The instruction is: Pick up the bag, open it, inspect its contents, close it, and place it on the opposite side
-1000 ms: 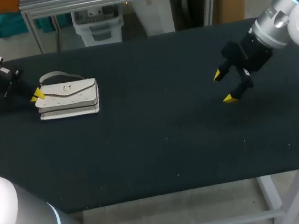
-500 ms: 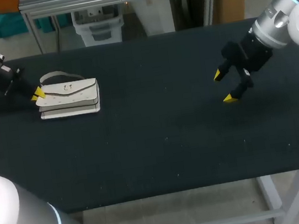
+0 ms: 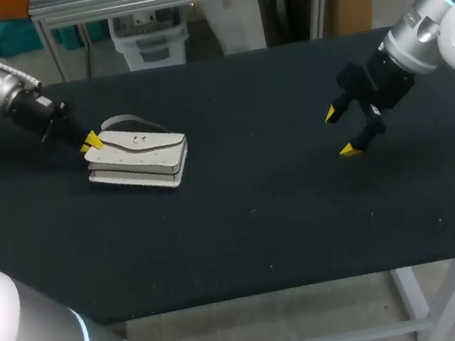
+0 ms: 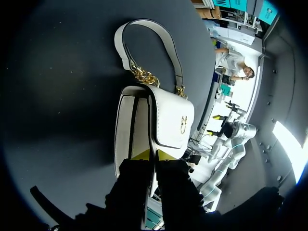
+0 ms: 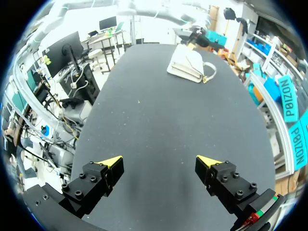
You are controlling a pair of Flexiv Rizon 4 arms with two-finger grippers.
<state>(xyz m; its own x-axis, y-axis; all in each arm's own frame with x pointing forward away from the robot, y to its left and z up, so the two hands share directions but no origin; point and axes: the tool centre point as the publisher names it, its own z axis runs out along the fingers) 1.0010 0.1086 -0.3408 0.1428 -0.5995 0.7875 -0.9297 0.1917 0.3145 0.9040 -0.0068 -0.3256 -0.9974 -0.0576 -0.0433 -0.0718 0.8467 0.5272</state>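
Observation:
A small white handbag (image 3: 142, 156) with a short handle (image 3: 123, 121) and a gold clasp sits left of the table's middle, turned slightly askew. My left gripper (image 3: 90, 141) is at its left end, shut on the bag. In the left wrist view the two yellow tips (image 4: 153, 155) pinch the edge of the bag (image 4: 168, 120) close together, with the handle (image 4: 154, 45) and gold chain ahead of them. My right gripper (image 3: 342, 130) hangs open over the right half of the table, holding nothing. In the right wrist view its gripper (image 5: 161, 166) is wide apart, with the bag (image 5: 187, 62) far ahead.
The dark table (image 3: 251, 218) carries only the bag. Bare cloth lies between the two grippers and along the front edge.
My left gripper has moved to the right and a little forward, taking the bag with it and turning it slightly. The right arm has kept still.

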